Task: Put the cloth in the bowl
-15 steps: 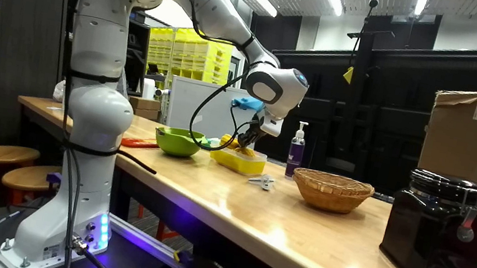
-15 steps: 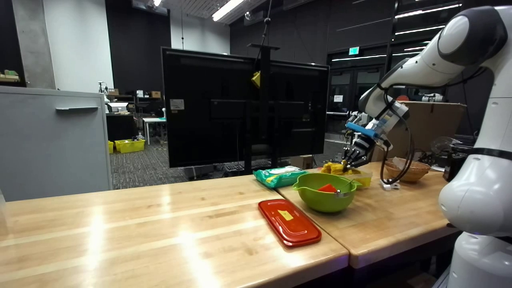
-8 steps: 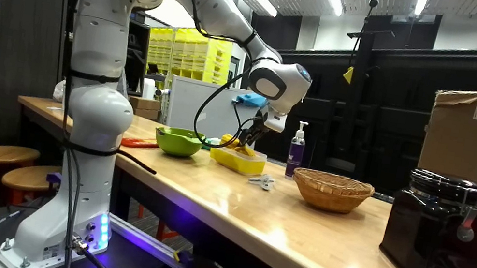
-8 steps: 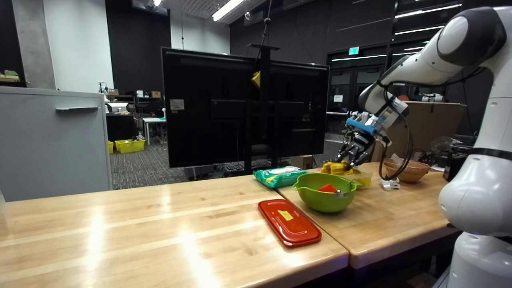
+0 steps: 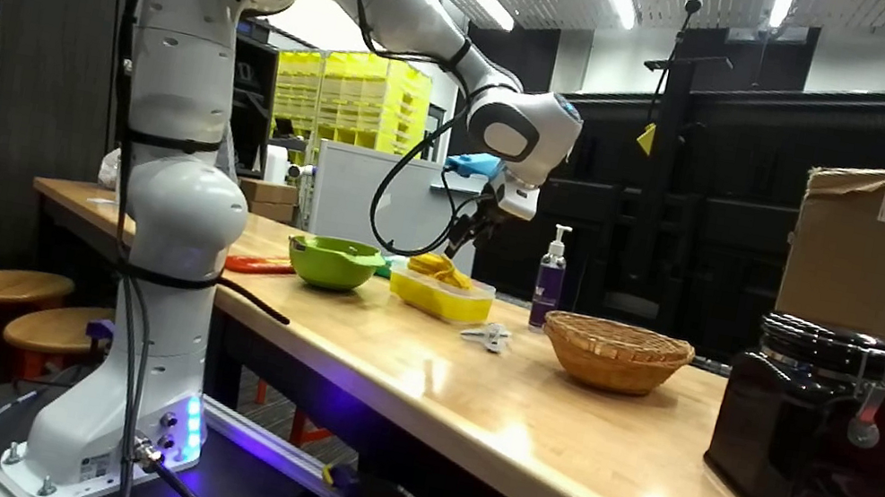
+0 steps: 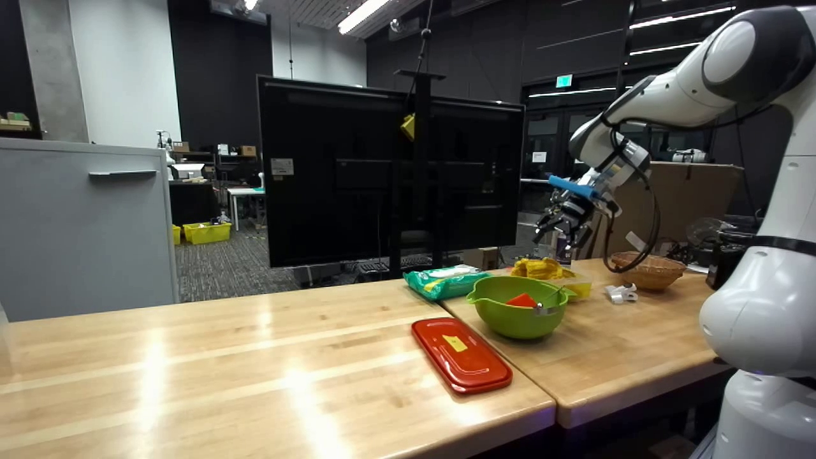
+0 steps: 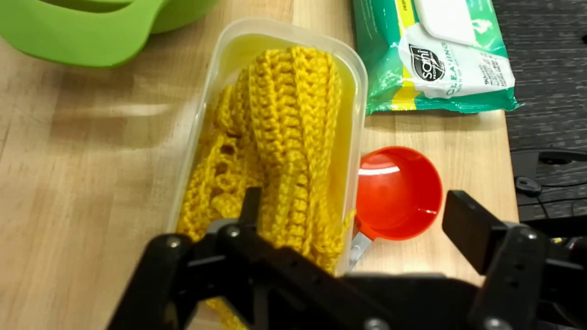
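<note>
The yellow knitted cloth lies bunched in a clear plastic container with yellow inside, rising above its rim. A bit of it shows past the container below my left finger in the wrist view. My gripper hangs over the cloth with its jaws wide apart and nothing between them. A gap between fingertips and cloth shows in one exterior view. Beside the container stands the green bowl, with a red object in it; only its rim part shows in the wrist view.
Close to the container sit a red cup and a green wipes pack. A red lid lies before the green bowl. A pump bottle, white plastic piece and wicker basket stand on the container's other side.
The gripper has gone from nearly shut at the cloth to wide open, then risen clear of it. The cloth stays in the container, and the bowl has not moved.
</note>
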